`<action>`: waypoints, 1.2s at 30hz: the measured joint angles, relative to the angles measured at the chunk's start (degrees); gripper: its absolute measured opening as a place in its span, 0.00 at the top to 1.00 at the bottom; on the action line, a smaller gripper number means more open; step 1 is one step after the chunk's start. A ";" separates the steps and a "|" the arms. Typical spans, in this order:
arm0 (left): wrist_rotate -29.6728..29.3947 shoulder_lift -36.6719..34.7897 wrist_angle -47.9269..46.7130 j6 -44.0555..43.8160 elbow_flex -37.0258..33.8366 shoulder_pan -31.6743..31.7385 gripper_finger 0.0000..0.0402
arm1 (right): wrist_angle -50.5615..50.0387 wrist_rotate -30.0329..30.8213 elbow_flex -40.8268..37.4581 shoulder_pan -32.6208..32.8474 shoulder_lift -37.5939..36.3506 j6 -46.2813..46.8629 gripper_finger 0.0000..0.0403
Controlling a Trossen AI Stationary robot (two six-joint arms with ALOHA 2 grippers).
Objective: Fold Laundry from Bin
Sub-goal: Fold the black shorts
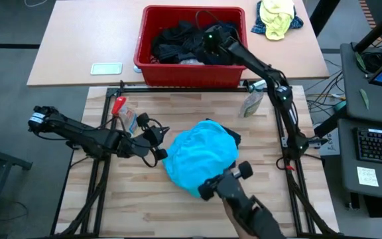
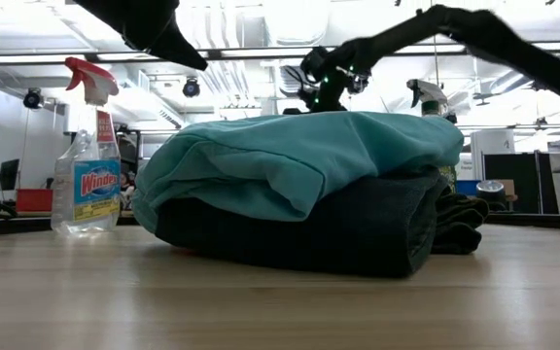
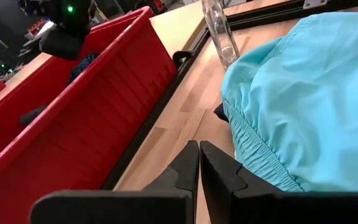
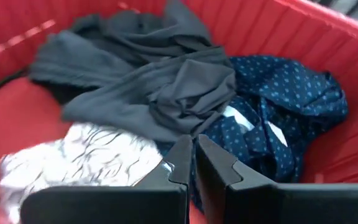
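The red bin (image 1: 194, 73) stands on the far table. In it lie dark grey (image 4: 166, 87), navy dotted (image 4: 278, 106) and light grey (image 4: 86, 155) laundry. My right gripper (image 4: 193, 158) hovers shut over this heap, inside the bin (image 1: 204, 41). On the wooden table a bright turquoise garment (image 1: 201, 156) lies folded on top of a dark folded one (image 2: 358, 228). My left gripper (image 1: 160, 142) is shut and stands just left of that stack, above the tabletop; its fingers (image 3: 199, 165) hold nothing.
A Windex spray bottle (image 1: 121, 109) stands at the wooden table's far left, and a second spray bottle (image 1: 252, 103) at its far right. A yellow-and-blue cloth bundle (image 1: 277, 16) sits right of the bin. A dark device (image 1: 234, 189) reaches in over the near edge.
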 joint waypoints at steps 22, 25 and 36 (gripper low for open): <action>0.15 3.79 -0.09 -3.58 -0.02 0.04 1.00 | -2.52 -5.00 3.42 -3.25 10.95 -3.65 0.97; 0.15 4.40 -0.08 -4.03 -0.02 0.04 1.00 | -2.46 -5.02 3.42 -3.25 11.19 -8.37 0.97; 0.14 4.39 -0.10 -5.11 -0.02 0.48 1.00 | 3.46 -6.36 3.82 -3.25 11.23 -7.27 0.97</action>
